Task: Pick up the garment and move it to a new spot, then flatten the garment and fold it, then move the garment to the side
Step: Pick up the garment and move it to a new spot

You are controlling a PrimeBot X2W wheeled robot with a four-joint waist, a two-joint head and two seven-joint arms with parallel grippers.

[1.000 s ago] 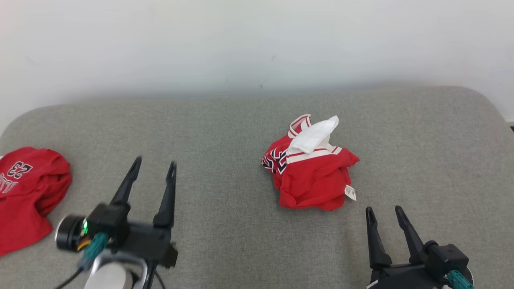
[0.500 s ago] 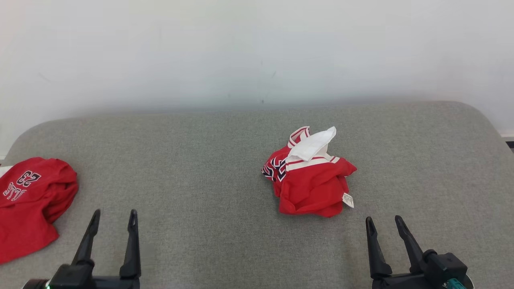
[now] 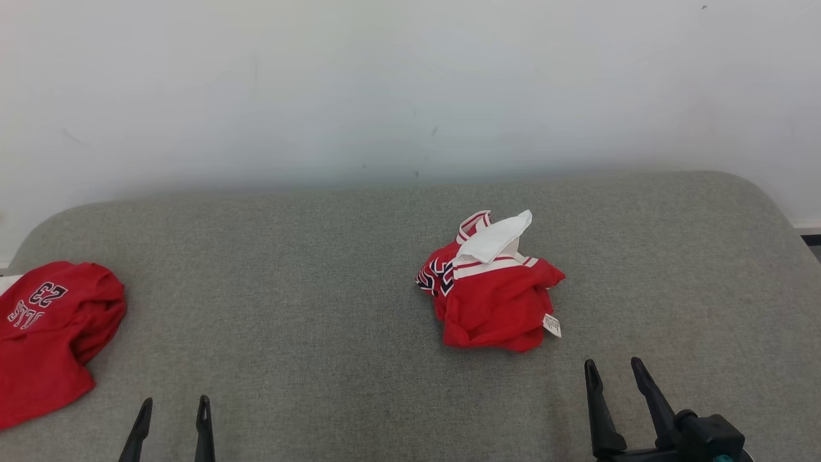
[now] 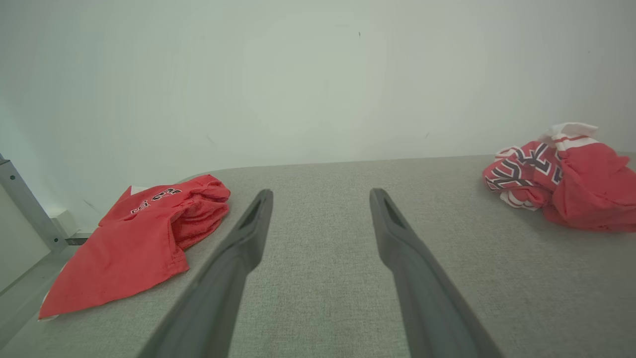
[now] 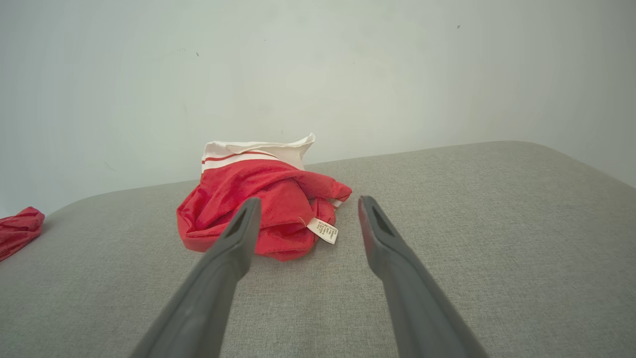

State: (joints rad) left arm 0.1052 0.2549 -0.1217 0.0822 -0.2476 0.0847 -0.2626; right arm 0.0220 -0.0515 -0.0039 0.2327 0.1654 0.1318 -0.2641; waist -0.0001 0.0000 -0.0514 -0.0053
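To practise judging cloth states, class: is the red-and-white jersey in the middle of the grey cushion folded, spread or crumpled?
Crumpled. The red-and-white jersey sits in a bunched heap, white fabric poking up, care label hanging out.

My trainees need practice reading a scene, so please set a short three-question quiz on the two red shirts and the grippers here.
1. True or false: the left gripper and the right gripper both have open jaws and hold nothing.
2. Where on the grey cushion does the numbered shirt lie? A: at the robot's left edge. B: in the middle. C: at the robot's right edge.
3. What small white thing hangs from the crumpled shirt on the side nearest the right gripper?

Key: 1 true; 2 A; 3 a label.
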